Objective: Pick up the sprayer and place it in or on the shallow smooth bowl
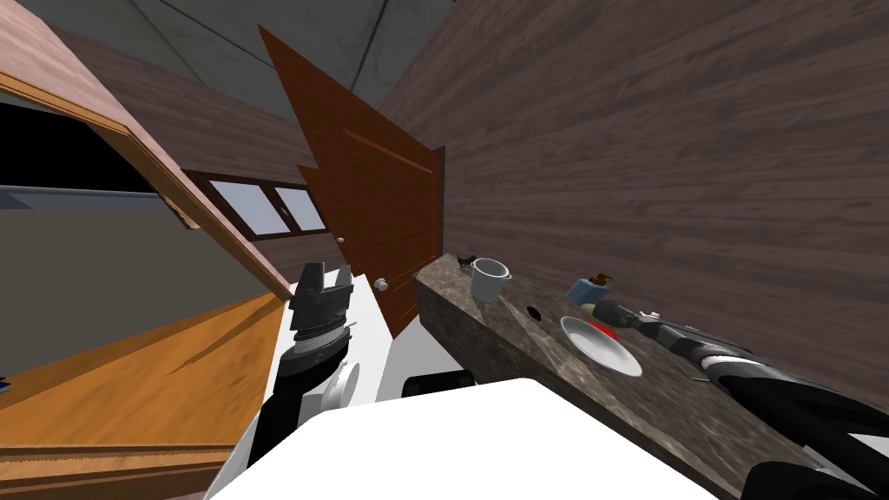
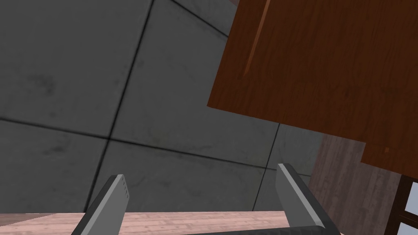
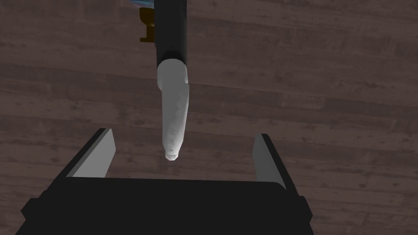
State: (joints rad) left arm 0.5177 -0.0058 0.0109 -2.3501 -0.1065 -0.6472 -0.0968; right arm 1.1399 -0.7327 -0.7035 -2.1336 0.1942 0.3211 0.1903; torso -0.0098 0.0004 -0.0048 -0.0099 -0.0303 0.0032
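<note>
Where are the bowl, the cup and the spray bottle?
bowl (image 1: 605, 349), head view, its white inside.
cup (image 1: 488, 282), head view, its side.
spray bottle (image 1: 582, 292), head view, its blue body.

A dark mottled stone desk (image 1: 538, 343) runs along the wood-panelled wall. At its far end lies a small dark thing (image 1: 466, 259), too small to name. Just beside it stands a pale mug (image 1: 489, 279) with a handle. A little dark spot (image 1: 532, 312) sits between the mug and a shallow white bowl (image 1: 601, 345). A red thing (image 1: 605, 330) shows just behind the bowl's rim. The blue sprayer (image 1: 583, 291) with a brownish top stands near the wall.
</note>
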